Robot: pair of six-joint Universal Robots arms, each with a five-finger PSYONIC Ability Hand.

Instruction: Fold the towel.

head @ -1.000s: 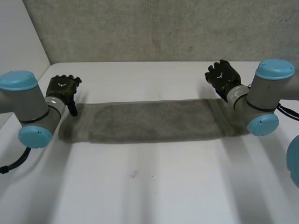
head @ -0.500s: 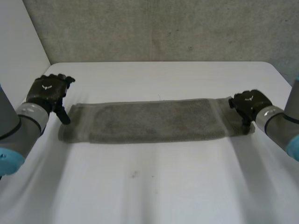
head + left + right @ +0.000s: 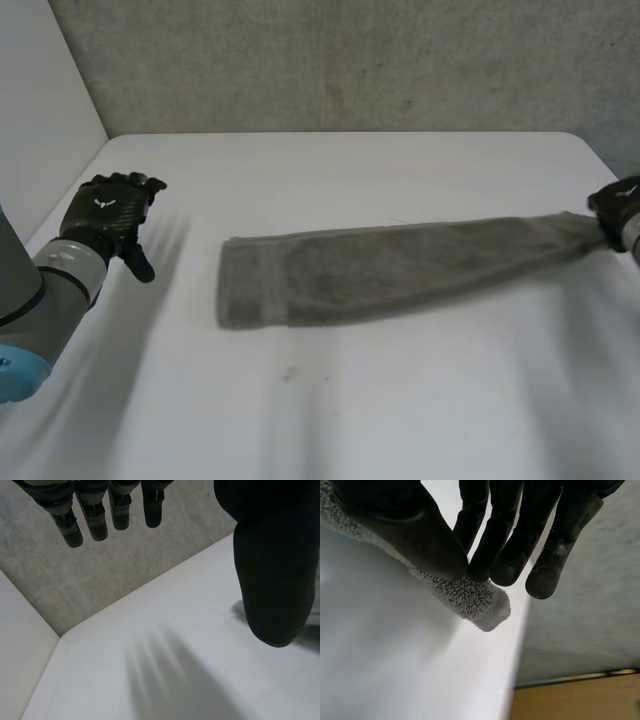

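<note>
While right hand pinches towel, left hand hangs slack.

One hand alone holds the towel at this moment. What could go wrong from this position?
The right hand pinches just the tip of the towel's end, so the cloth may slip out. That end is near the table's right edge; more pull could drag the towel off. The left hand is open and apart from the towel, so the free end may skew any fold.
</note>
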